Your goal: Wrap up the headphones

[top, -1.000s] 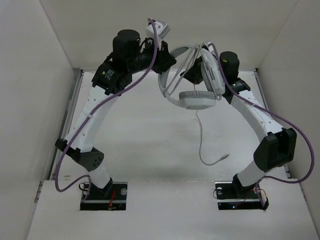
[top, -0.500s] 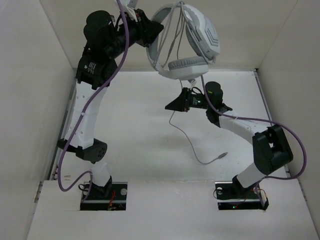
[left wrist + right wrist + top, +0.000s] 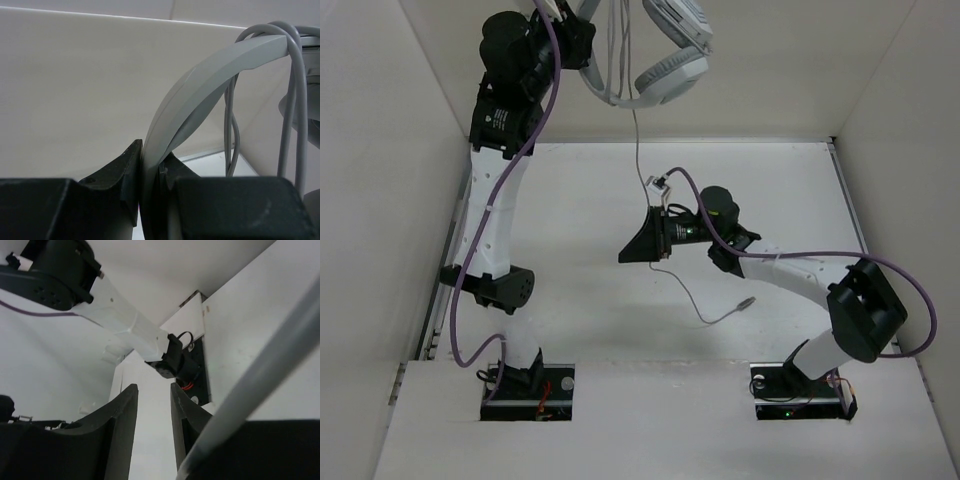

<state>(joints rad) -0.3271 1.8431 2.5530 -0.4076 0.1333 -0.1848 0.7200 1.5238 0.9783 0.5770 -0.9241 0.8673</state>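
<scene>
The light grey headphones (image 3: pixel 665 75) hang high at the top of the top view, one padded earcup facing down. My left gripper (image 3: pixel 582 45) is shut on the headband (image 3: pixel 200 95), which runs between its jaws (image 3: pixel 150 150). Several turns of the thin grey cable (image 3: pixel 290 100) loop over the headband. The rest of the cable (image 3: pixel 636 140) drops past my right gripper (image 3: pixel 625 257) and trails over the table to the plug (image 3: pixel 744 302). My right gripper (image 3: pixel 154 390) is open with nothing between its jaws; the cable (image 3: pixel 260 385) runs outside its right finger.
White walls enclose the white table (image 3: pixel 570 290) on three sides. A metal rail (image 3: pixel 460 210) runs along the left edge. Thick purple robot cables (image 3: pixel 520 120) hang off both arms. The left arm's base (image 3: pixel 180 367) shows in the right wrist view.
My left arm has lifted the headphones higher and further back. My right gripper has let go of the headphones, dropped a little and moved left beside the hanging cable. The plug has slid a little left.
</scene>
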